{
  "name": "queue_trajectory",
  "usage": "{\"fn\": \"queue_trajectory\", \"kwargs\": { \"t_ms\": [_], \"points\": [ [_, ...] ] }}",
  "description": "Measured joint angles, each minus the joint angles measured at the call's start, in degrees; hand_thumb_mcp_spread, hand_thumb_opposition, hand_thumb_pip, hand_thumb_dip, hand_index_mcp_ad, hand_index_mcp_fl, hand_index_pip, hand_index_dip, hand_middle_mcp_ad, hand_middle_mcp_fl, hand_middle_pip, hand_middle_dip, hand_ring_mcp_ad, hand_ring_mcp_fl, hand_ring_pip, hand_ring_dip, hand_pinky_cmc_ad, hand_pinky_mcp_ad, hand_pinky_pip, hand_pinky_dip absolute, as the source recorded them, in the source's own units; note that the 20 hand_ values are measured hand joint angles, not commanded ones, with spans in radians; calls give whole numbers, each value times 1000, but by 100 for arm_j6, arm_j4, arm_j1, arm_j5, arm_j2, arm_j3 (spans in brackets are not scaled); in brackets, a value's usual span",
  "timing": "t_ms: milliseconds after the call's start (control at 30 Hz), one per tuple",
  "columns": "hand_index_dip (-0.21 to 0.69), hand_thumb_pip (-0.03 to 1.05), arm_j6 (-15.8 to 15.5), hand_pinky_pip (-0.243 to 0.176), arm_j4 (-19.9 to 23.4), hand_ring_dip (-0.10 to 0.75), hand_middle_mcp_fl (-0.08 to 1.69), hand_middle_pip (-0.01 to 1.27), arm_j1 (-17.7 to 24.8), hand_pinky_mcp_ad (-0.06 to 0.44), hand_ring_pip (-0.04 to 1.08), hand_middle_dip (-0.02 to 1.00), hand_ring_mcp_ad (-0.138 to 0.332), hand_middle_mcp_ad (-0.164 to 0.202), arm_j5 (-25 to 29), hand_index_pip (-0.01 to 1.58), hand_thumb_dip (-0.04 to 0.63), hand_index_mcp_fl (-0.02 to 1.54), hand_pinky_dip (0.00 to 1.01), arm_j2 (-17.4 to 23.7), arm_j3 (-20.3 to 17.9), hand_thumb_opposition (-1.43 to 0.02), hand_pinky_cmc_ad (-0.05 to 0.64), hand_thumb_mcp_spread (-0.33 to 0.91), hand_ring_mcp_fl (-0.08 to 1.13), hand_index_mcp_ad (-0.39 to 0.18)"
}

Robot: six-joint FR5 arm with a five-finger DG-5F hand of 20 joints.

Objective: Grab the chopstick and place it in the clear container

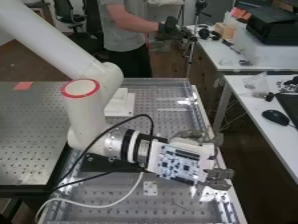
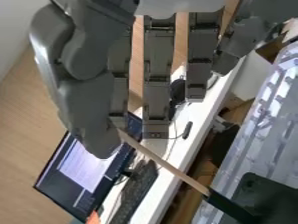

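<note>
The grab looks done, as far as I can judge: the dark grey mechanical hand [image 2: 85, 112] has its thumb [image 2: 101, 141] set against a finger [image 2: 156, 131], and the thin, pale wooden chopstick [image 2: 163, 162] with a black end [image 2: 229, 206] is pinched there by its pale end, slanting away from the fingertips. In the high view the hand is over the right side of the perforated metal bench [image 1: 123, 195], towards the near end, with the jointed white arm [image 1: 83, 117] coming in from the left. What seems to be left is the placing: bringing the chopstick to the clear container, lowering it in and letting go. Where that container is I cannot say with confidence; a bright, glinting patch [image 1: 214, 194] by the hand could be clear plastic (or only bare metal catching the light). The pale tip is hidden in the pinch, so how deep it sits and how firmly it is held are open questions. The black end crosses a dark, flat shape [image 2: 274, 192] nearly as dark as itself, which makes its very tip hard to follow; whether it hangs free, touches something or rests on it, I cannot tell. The dark shape itself is cut off, and its nature is unclear.
</note>
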Motion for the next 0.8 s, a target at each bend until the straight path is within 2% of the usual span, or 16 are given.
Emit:
{"fn": "queue_trajectory", "kwargs": {
  "t_ms": [167,700,800],
  "points": [
    [258,548,8,-5,95,258,1094,173,-11,176,93,621,162,-10,-67,187,290,970,166,21,-68,-885,407,545,426,-239],
    [262,529,-9,-5,166,257,1091,175,-12,176,93,623,152,-12,23,164,302,1014,166,26,-89,-881,407,545,426,-239],
    [262,518,-41,-5,192,258,1180,175,-11,176,89,623,150,-12,21,150,298,1049,166,23,-87,-881,410,569,438,-239]
  ]
}}
